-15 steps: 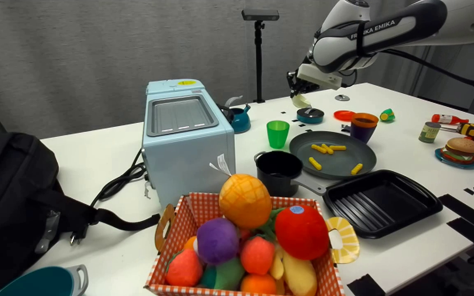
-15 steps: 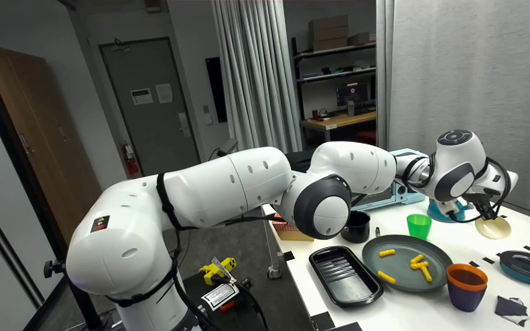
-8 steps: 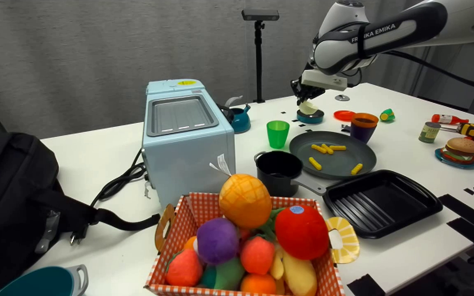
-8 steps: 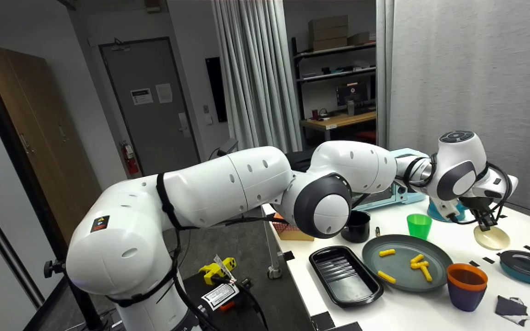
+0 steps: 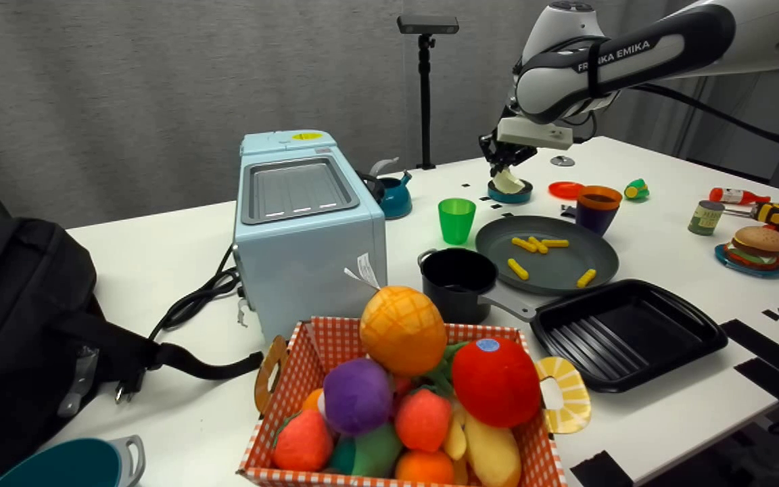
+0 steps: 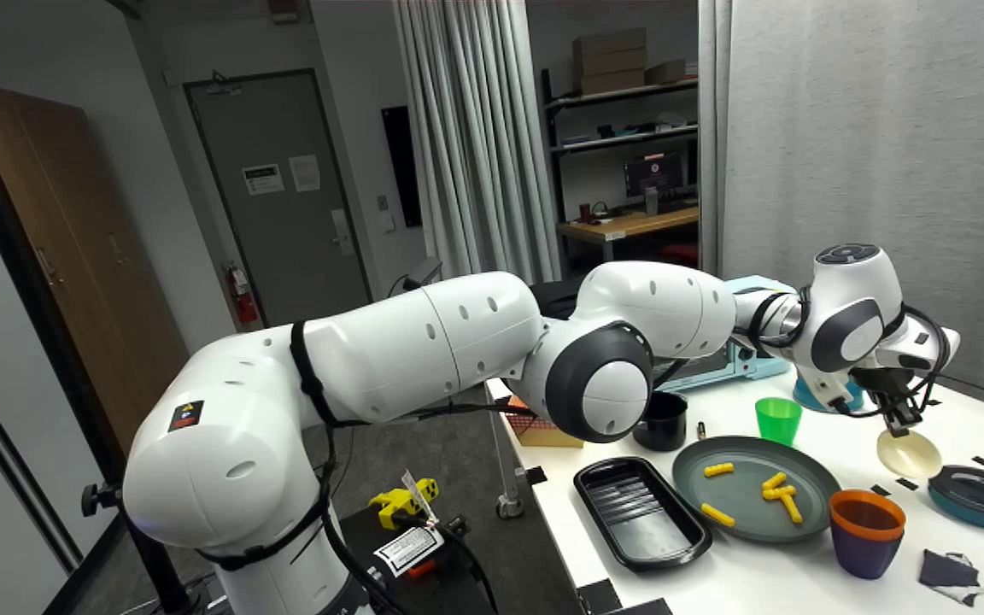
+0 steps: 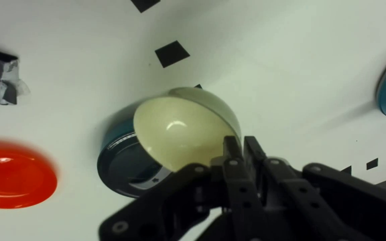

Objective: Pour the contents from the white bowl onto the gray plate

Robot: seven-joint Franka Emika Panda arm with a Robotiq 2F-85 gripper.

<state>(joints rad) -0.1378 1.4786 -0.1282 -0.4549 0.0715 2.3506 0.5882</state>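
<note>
White table (image 6: 748,585), gray curtain (image 5: 180,95) behind. White bowl (image 7: 176,134) is held up by the gripper (image 7: 242,144), which is clamped on its rim. Bowl hangs below the gripper in both exterior views, tilted. Visible inside is bare.

Key relation: in the wrist view the bowl lies left of the grip point and overlaps the lidded teal pan (image 7: 122,167). Can't tell if it touches pan or table.

Gray plate (image 6: 744,491) is left of the bowl in an exterior view, with five yellow sticks (image 6: 718,469) on it. Pour looks done; I'd guess set-down is what's left. Should level the bowl and keep it off the pan first, or it may catch the lid and tip.

Orange-and-purple cup (image 6: 866,534) just right of the plate, green cup (image 6: 778,420) on its far side.
</note>
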